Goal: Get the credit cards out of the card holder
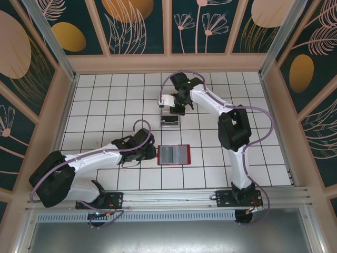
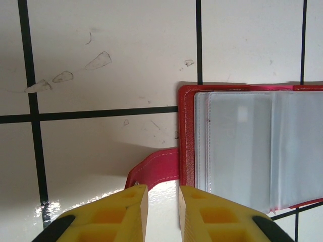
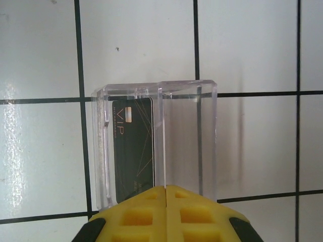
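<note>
Top external, card holder (image 1: 171, 154) open flat, long axis left-right

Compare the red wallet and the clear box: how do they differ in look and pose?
The wallet is red with greyish sleeves; the box is clear plastic. The wallet lies flat and open; the box has raised walls and a divider making two compartments. The box holds a dark card in one compartment; whether the wallet's sleeves hold cards is unclear. Both rest on the tiled table.
</note>
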`<act>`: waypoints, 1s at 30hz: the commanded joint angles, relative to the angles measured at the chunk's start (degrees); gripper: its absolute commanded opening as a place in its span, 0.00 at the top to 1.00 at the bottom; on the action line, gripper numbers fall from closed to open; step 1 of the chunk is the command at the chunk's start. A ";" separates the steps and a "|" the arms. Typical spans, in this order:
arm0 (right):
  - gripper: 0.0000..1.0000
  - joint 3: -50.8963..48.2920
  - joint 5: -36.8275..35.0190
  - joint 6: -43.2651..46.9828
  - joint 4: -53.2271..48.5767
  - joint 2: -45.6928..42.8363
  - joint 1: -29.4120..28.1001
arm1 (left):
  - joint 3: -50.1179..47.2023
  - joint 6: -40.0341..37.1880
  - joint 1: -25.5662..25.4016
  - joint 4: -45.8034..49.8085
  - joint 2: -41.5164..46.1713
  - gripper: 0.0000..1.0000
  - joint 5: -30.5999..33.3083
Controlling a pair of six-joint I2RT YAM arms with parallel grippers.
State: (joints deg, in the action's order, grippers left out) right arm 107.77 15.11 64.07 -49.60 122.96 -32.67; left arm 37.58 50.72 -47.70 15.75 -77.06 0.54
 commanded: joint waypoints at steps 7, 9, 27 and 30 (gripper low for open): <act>0.96 3.01 0.43 0.03 -2.66 3.67 -0.28 | 0.25 0.59 -0.38 1.56 -0.07 0.75 0.17; 0.87 3.16 -0.23 -0.44 -2.02 3.83 -0.23 | 0.42 0.48 -0.39 1.57 -0.20 0.75 0.07; 0.70 0.43 -6.49 -1.15 8.41 1.15 -0.29 | -0.31 0.69 -0.37 1.99 0.82 0.75 0.51; 0.69 0.41 -6.51 -1.14 9.21 1.12 -0.39 | -0.56 0.86 -0.37 2.18 1.30 0.75 0.69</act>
State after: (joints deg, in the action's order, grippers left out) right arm 108.60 10.00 63.57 -42.41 125.80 -32.71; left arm 37.58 50.74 -47.70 16.51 -77.06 0.54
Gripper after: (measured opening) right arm 0.307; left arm 0.248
